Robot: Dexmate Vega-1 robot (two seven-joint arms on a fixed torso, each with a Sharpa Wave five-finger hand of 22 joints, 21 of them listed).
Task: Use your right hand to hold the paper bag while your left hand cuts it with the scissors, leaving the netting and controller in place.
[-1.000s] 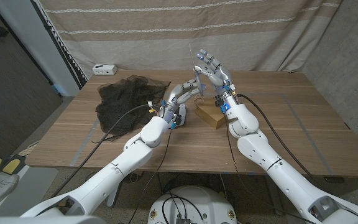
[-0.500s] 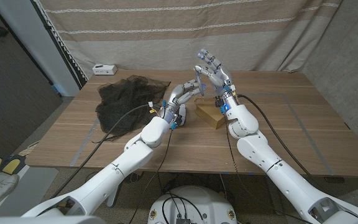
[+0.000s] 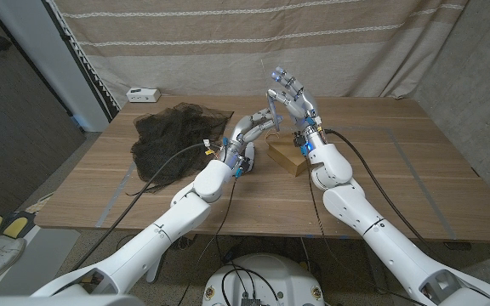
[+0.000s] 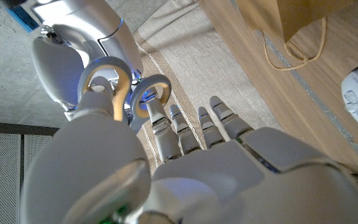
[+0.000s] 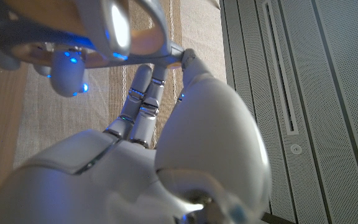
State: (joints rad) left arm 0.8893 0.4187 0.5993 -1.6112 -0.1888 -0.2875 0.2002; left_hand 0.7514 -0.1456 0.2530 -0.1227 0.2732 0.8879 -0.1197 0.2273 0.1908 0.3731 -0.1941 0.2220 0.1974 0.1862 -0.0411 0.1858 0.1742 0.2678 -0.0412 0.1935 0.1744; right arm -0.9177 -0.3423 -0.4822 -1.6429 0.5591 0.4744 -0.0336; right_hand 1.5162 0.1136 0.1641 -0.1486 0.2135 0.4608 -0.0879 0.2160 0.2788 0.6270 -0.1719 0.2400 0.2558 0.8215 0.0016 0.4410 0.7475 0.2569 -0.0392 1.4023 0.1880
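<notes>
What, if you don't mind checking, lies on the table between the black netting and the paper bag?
In the head view, the left robot hand with the scissors sits between the netting and the paper bag.

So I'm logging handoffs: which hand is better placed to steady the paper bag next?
Right: the right hand is raised and only pinches the scissors between thumb and finger, while the left hand holds them by the handles.

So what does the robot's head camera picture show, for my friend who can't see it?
Two white robot arms meet mid-table: the left hand holds scissors up beside the raised right hand, above a brown paper bag. Black netting and a white controller lie farther left.
</notes>
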